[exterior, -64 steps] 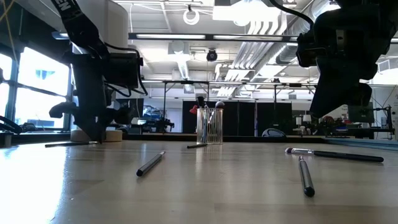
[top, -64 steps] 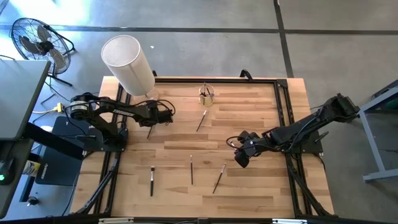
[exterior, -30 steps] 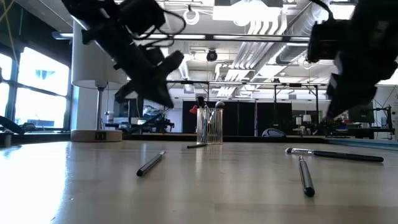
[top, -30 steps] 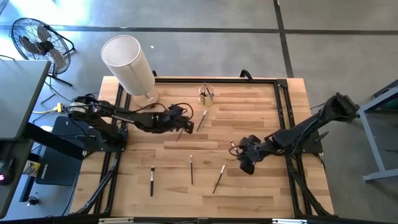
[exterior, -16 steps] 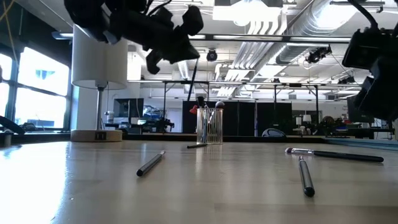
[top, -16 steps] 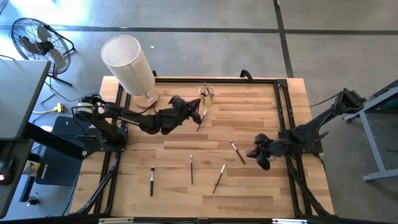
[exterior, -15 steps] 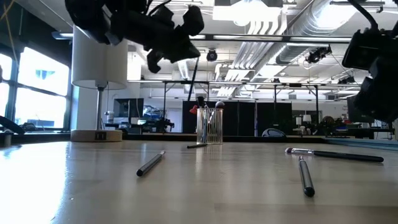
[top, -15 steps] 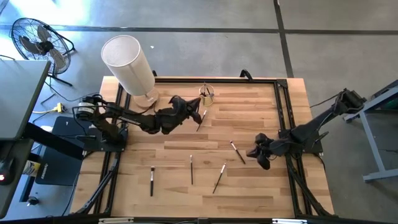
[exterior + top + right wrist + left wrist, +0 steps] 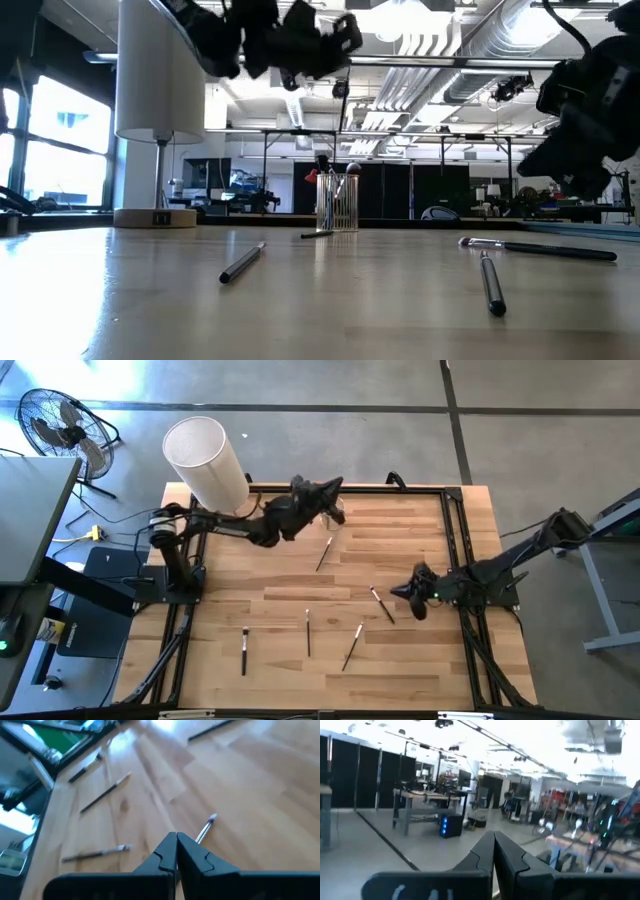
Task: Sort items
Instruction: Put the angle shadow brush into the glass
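My left gripper (image 9: pixel 333 487) raised high over glass cup (image 9: pixel 333 513) at table's far edge, fingers pressed together; a brush held. Probably positioned for drop into cup. Right gripper (image 9: pixel 408 590) closed, empty, low near right side. Five brushes (image 9: pixel 324 553) lie loose on table (image 9: pixel 420 670), awaiting sorting.

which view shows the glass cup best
The low view: the glass cup stands side-on in clear profile, with brushes rising from it. In the high view the left gripper hovers beside the cup and partly covers it. Neither wrist view shows it.
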You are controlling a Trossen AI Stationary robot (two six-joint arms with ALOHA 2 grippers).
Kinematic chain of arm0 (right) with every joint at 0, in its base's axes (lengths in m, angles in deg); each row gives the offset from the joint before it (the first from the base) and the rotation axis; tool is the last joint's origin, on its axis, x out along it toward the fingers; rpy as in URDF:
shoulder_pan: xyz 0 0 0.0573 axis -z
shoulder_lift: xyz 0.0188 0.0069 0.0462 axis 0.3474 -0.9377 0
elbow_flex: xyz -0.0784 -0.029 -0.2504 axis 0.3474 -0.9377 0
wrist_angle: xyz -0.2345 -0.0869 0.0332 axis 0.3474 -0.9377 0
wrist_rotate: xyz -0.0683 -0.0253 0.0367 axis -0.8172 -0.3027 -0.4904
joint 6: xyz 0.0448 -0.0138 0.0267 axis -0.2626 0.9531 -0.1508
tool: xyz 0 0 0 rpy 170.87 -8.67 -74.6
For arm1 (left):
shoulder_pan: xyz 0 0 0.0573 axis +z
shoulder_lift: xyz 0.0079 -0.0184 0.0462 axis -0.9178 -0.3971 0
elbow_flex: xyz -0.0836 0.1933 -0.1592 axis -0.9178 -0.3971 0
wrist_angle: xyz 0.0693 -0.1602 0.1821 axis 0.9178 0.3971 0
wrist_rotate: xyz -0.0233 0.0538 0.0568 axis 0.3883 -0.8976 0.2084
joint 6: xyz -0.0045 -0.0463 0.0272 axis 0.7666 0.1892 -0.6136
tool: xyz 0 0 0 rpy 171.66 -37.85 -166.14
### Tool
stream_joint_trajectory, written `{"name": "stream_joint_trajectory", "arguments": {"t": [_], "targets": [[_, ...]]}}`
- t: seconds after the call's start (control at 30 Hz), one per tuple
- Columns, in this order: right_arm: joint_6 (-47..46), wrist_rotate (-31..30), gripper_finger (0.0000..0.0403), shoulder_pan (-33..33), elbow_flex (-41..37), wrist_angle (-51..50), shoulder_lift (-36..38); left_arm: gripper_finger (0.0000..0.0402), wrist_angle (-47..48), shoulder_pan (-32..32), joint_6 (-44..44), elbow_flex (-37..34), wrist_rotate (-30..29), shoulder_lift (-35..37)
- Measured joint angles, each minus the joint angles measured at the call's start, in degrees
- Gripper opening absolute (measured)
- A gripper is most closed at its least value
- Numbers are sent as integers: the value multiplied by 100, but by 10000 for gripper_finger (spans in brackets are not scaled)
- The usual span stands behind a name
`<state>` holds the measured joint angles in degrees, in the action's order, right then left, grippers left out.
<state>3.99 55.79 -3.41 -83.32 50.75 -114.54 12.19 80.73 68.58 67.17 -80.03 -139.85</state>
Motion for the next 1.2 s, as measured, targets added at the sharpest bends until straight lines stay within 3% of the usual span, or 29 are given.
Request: {"name": "stream_joint_trajectory", "arguments": {"t": [0.27, 0.5, 0.6, 0.97, 1.2], "targets": [[92, 66, 2, 647, 0, 65, 1, 0, 8, 757, 386, 193, 876, -432], [74, 256, 6, 1010, 0, 40, -8, 0, -157, 913, 701, 244, 1363, -841], [21, 342, 3, 1114, 0, 40, -8, 0, -330, 906, 713, 340, 1352, -1081], [-168, 355, 3, 1169, 0, 27, -8, 4, 659, 864, 856, 296, 1260, -1121], [-190, 400, 4, 1186, 0, 26, -8, 42, 1125, 864, 856, 305, 1330, -1111]]}}
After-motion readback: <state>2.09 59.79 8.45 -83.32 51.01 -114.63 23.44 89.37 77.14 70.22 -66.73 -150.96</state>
